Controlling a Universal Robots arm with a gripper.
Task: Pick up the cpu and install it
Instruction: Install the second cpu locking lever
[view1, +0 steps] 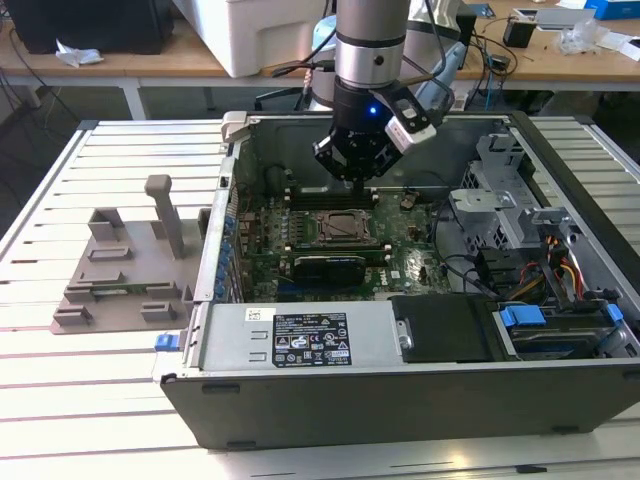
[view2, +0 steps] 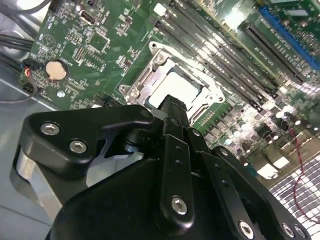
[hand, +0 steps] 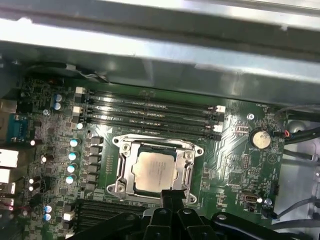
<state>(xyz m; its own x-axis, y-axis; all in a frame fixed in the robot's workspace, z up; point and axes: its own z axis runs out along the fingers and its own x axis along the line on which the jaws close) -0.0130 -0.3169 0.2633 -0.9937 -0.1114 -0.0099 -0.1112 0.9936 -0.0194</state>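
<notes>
The cpu is a silvery square chip lying flat inside the metal-framed socket on the green motherboard; in the second wrist view the cpu shows just beyond my fingertips. My gripper hangs a little above the socket's edge with its black fingers together and nothing between them. In the exterior view the gripper sits inside the open computer case, just behind the socket.
Memory slots run behind the socket. A long black card lies in front of it. A power supply and drive bays fill the case's near side. A grey fixture stands on the table at the exterior view's left.
</notes>
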